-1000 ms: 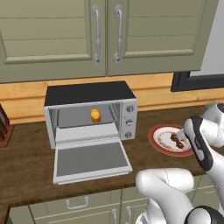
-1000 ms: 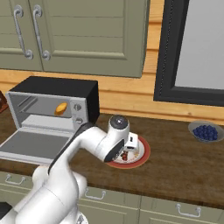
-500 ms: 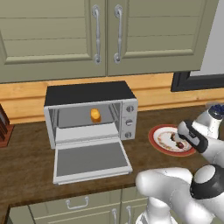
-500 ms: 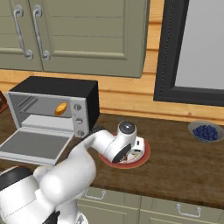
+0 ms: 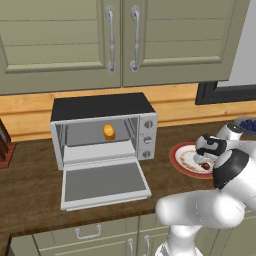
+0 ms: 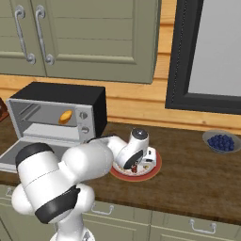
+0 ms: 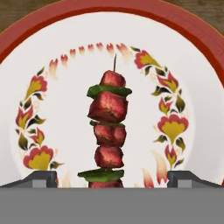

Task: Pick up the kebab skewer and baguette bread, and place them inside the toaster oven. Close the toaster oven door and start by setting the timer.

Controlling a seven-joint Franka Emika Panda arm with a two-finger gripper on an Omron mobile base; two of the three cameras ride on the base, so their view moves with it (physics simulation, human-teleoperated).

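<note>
The kebab skewer (image 7: 108, 131), dark red chunks with green pieces, lies on a red-rimmed floral plate (image 7: 52, 39). My gripper (image 7: 109, 179) is open just above it, its fingertips (image 7: 41, 178) wide apart on either side of the skewer's near end, not touching it. From the base, the gripper (image 5: 205, 161) hangs low over the plate (image 5: 181, 159) to the right of the toaster oven (image 5: 102, 107). The toaster oven door (image 5: 105, 182) is dropped open. The baguette bread (image 5: 109, 131) rests inside on the rack, also seen from the right as the baguette (image 6: 66, 116) within the oven (image 6: 56, 96).
A bowl of blueberries (image 6: 220, 141) sits on the counter at the far right. A knife block (image 5: 5, 145) stands at the counter's left edge. Wall cabinets hang above the oven. A dark-framed window (image 6: 207, 52) is behind the plate (image 6: 153, 168).
The hand has come down closer to the plate and the arm's elbow has swung forward and lower. The oven, door and baguette have not moved.
</note>
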